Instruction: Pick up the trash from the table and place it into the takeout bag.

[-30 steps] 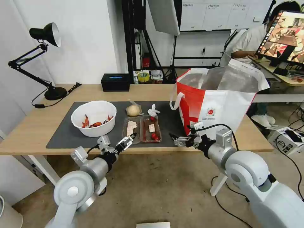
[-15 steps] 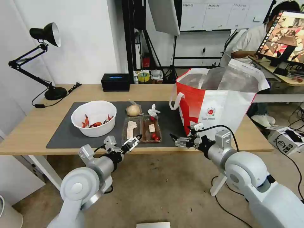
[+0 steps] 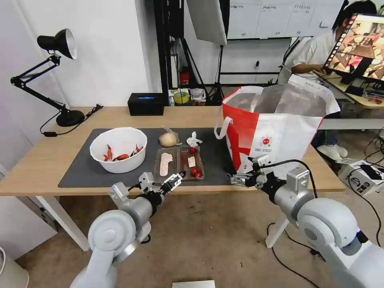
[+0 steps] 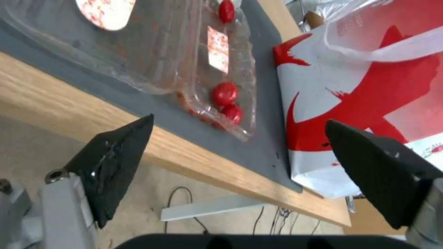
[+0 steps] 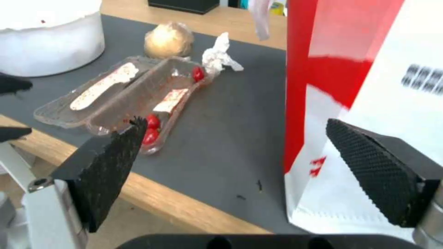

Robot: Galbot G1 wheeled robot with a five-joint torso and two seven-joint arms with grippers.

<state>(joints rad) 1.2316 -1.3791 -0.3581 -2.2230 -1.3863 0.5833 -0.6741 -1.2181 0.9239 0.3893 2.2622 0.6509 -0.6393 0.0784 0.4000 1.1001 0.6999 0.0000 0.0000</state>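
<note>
On the table (image 3: 40, 160), a dark mat (image 3: 80, 170) bears the trash: a white bowl (image 3: 118, 149) with red shells, a clear hinged tray (image 3: 179, 163) with red bits, a wrapped bun (image 3: 168, 139) and a crumpled tissue (image 3: 193, 140). The takeout bag (image 3: 276, 128) stands open at the mat's right end. My left gripper (image 3: 177, 181) hangs open just off the table's front edge, below the tray (image 4: 184, 58). My right gripper (image 3: 234, 179) is open at the front edge beside the bag's (image 5: 369, 86) lower corner, facing the tray (image 5: 138, 100), bun (image 5: 168, 39) and tissue (image 5: 219, 55).
A black desk lamp (image 3: 60, 80) stands at the table's back left, and a black box (image 3: 146, 104) sits at the back edge. A person sits at a second desk with a monitor (image 3: 356, 48) behind the bag. Cables lie on the floor at right.
My left gripper has moved right along the table's front edge to just below the tray. My right gripper has shifted right, closer to the bag's base.
</note>
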